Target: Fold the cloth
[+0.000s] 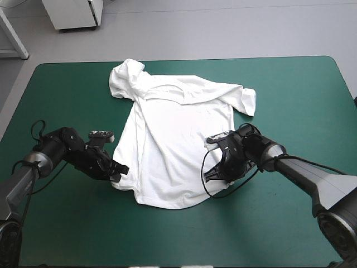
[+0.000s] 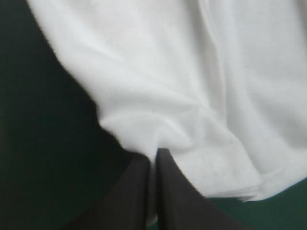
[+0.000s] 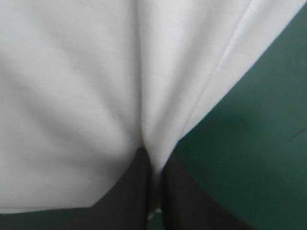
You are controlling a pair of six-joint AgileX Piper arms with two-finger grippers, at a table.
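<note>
The white T-shirt (image 1: 173, 139) lies spread on the teal-green cover, collar and sleeves toward the far edge, hem toward the near edge. My left gripper (image 1: 118, 174) is at the shirt's left hem corner, and in the left wrist view its black fingers (image 2: 140, 191) are all but shut with a pinch of white T-shirt (image 2: 192, 86) between them. At the right side of the hem sits my right gripper (image 1: 215, 174). Its gripper (image 3: 154, 167) is shut on a fold of the T-shirt (image 3: 76, 81), the cloth pulled into a crease rising from the tips.
Bare teal-green cover (image 1: 290, 89) surrounds the shirt on all sides, widest at the left and right. The shirt's far sleeves are bunched, one (image 1: 125, 75) at far left and one (image 1: 245, 97) at right.
</note>
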